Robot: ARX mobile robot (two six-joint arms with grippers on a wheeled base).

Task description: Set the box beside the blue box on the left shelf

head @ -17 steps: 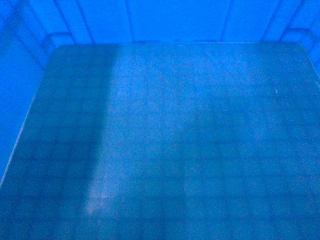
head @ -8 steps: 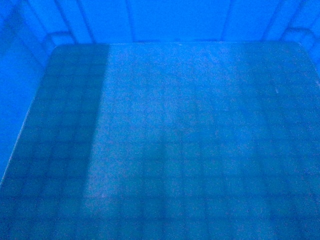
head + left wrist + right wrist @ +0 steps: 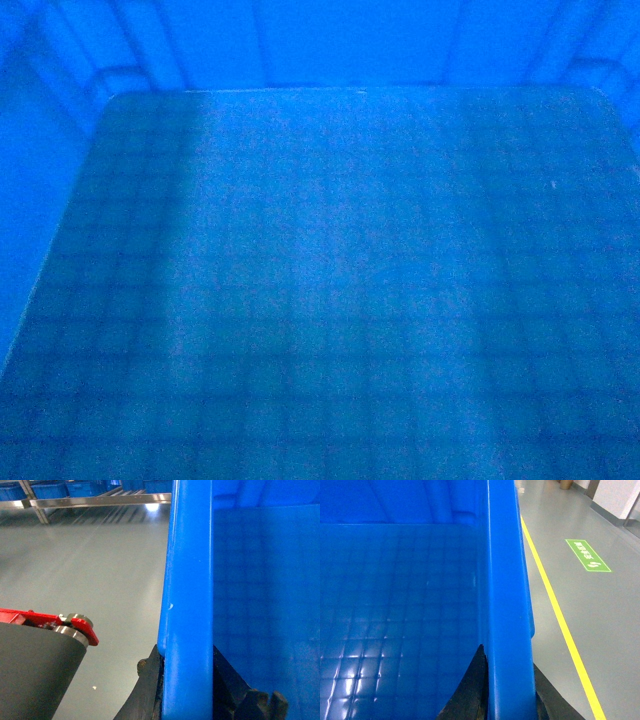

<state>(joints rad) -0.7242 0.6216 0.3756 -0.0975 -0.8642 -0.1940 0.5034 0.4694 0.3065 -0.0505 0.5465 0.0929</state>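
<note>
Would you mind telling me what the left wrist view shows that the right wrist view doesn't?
Only the left wrist view shows a metal shelf rail with blue bins behind it, and the left end effector clamped on the box rim. Only the right wrist view shows a yellow floor line, a green floor sign and the right end effector. Both show the box's rim, gridded floor and grey flooring.

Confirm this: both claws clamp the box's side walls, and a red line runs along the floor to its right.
Not quite. The line is yellow, as the right wrist view shows. Both the left claw and right claw do clamp the box walls.
</note>
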